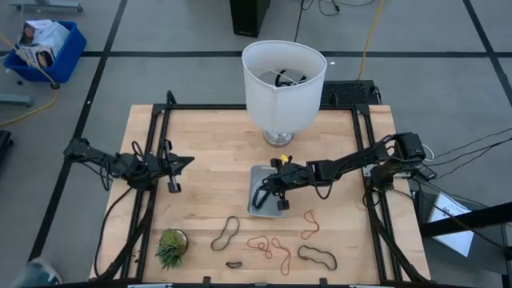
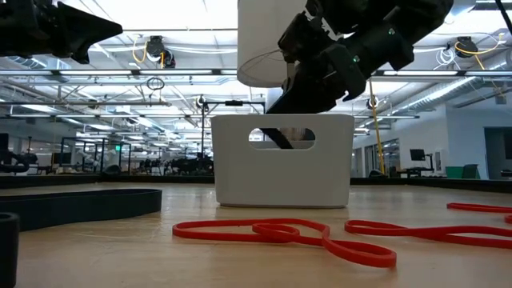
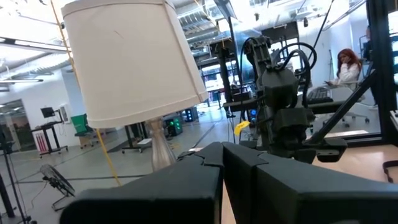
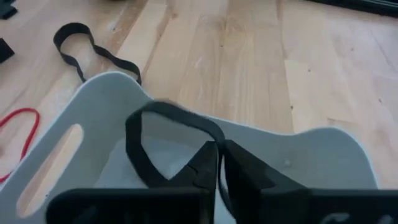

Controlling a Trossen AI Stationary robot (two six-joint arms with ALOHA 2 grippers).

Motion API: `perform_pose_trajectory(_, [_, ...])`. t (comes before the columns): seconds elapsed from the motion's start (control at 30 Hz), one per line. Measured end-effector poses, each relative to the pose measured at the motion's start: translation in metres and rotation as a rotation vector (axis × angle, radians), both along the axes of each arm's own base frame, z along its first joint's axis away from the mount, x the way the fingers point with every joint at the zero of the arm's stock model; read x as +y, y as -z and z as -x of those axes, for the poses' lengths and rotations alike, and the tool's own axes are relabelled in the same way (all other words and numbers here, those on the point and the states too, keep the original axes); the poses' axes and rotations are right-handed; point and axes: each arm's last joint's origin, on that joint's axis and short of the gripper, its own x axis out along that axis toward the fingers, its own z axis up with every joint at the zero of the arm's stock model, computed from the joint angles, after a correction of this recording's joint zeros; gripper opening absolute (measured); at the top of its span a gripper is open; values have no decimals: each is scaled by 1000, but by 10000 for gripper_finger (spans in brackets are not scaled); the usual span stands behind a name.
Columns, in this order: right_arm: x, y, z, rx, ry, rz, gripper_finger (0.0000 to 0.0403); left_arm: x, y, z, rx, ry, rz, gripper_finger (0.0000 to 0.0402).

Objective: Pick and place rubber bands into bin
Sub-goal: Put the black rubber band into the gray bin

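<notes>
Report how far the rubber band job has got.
Done: nothing shows as already lying loose in the bin. In hand: the right gripper is down inside the bin with a black rubber band at its fingertips, apparently at the point of release. Left: two red-orange bands and three dark bands lie on the table. The left gripper waits shut at the left.

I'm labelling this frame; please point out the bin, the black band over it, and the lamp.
bin (image 1: 258, 192): high view, left wall.
black band (image 4: 138, 152): right wrist view, loop's left side.
lamp (image 1: 284, 92): high view, shade's side.
</notes>
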Motion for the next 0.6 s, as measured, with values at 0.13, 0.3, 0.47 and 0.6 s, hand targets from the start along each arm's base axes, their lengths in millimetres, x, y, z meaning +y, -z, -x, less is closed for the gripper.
perform_pose_trajectory(0.13, [0, 1, 0, 8, 3, 2, 76, 0, 0, 0, -1, 1, 5, 8])
perform_pose_trajectory(0.3, [-1, -6, 3, 0, 32, 19, 133, 0, 0, 0, -2, 2, 8, 8])
perform_pose_trajectory(0.47, [-3, -27, 14, -16, 65, 39, 170, 0, 0, 0, 0, -1, 9, 8])
perform_pose_trajectory(0.6, [1, -58, 31, -77, 53, 25, 168, 0, 0, 0, 2, -4, 9, 8])
